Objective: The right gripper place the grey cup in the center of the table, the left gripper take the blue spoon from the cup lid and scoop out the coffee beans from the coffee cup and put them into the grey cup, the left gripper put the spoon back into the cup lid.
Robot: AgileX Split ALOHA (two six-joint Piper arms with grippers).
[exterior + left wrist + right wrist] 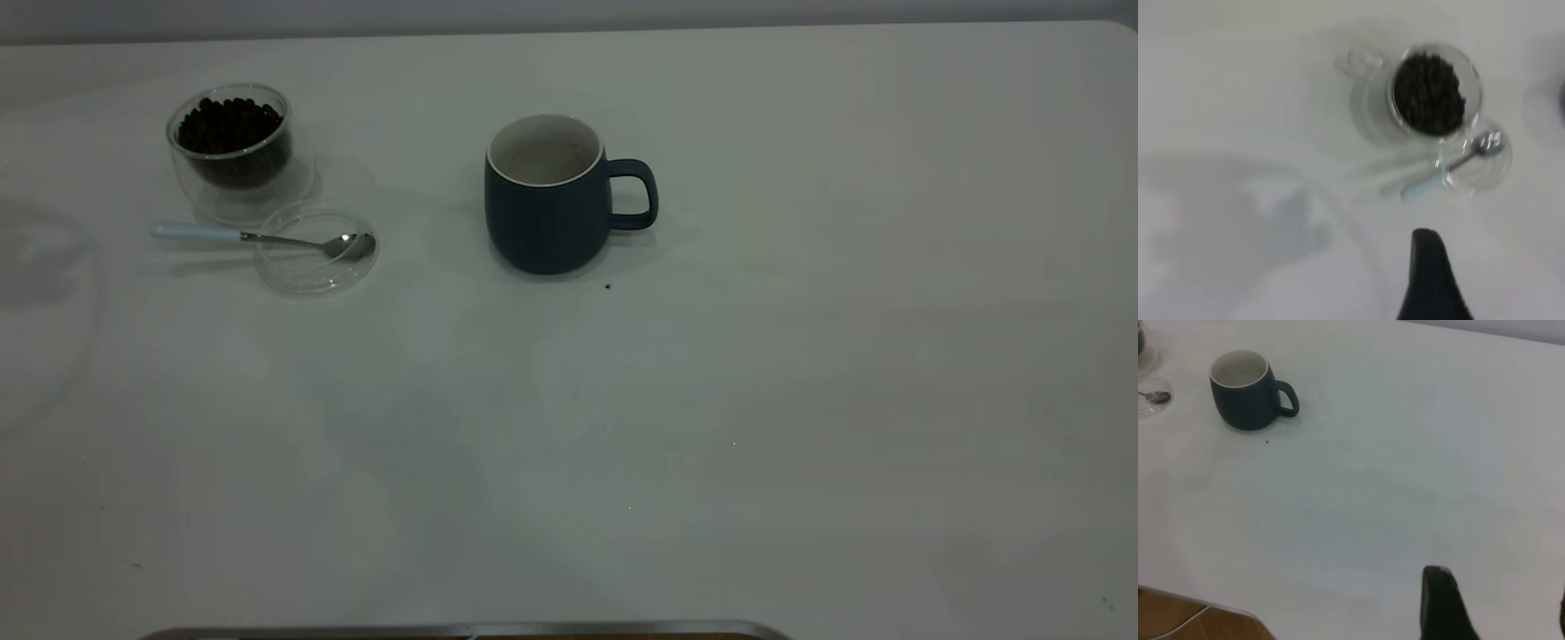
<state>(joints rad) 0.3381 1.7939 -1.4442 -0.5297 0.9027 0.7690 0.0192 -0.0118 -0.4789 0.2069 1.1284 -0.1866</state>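
The counter (pixel 800 400) is seen steeply from above; the mug (pixel 547 200) is shared with the right wrist view.

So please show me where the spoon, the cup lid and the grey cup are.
spoon (pixel 191 232), exterior view, on its pale blue handle.
cup lid (pixel 307 274), exterior view, on the clear near rim.
grey cup (pixel 542 227), exterior view, on the dark outer wall.

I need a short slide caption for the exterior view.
Dark mug at center; glass of coffee beans and spoon on lid at left.

Left hand (pixel 1431 280), right hand (pixel 1495 607): black tapered fingers.
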